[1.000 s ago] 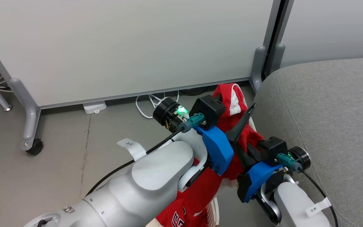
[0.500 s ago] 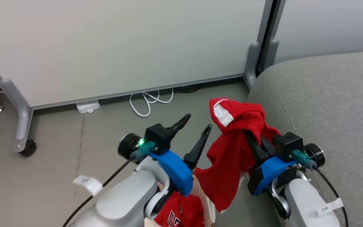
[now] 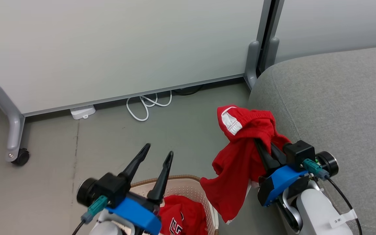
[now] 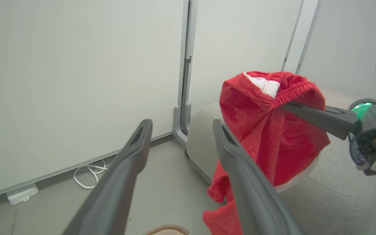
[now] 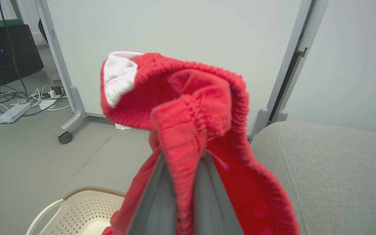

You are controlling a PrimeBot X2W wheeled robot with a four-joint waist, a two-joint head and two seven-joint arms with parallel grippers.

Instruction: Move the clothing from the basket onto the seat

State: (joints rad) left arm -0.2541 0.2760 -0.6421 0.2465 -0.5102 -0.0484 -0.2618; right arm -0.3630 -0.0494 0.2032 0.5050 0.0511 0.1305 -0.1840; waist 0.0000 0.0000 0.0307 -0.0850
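Red shorts [image 3: 240, 156] with a white inner waistband hang in the air from my right gripper [image 3: 259, 143], which is shut on their waistband beside the grey seat [image 3: 338, 98]. In the right wrist view the cloth [image 5: 181, 98] is pinched between the fingers [image 5: 155, 202], above the seat's edge [image 5: 331, 169]. My left gripper [image 3: 158, 150] stands open and empty over the cream basket [image 3: 188, 179], apart from the shorts [image 4: 273, 130]. A red jersey [image 3: 181, 218] with black-and-white print lies in the basket. The left wrist view looks past its own gripper [image 4: 181, 123] at the shorts.
White partition panels [image 3: 109, 49] on grey wheeled feet [image 3: 15, 153] stand behind. A white cable coil [image 3: 145, 104] and a small white box [image 3: 83, 112] lie on the grey floor at their base. More cables and a dark case [image 5: 11, 52] sit far left.
My open left gripper has drawn back down and left, from against the shorts to above the basket. The right gripper keeps the shorts. The head view has shifted.
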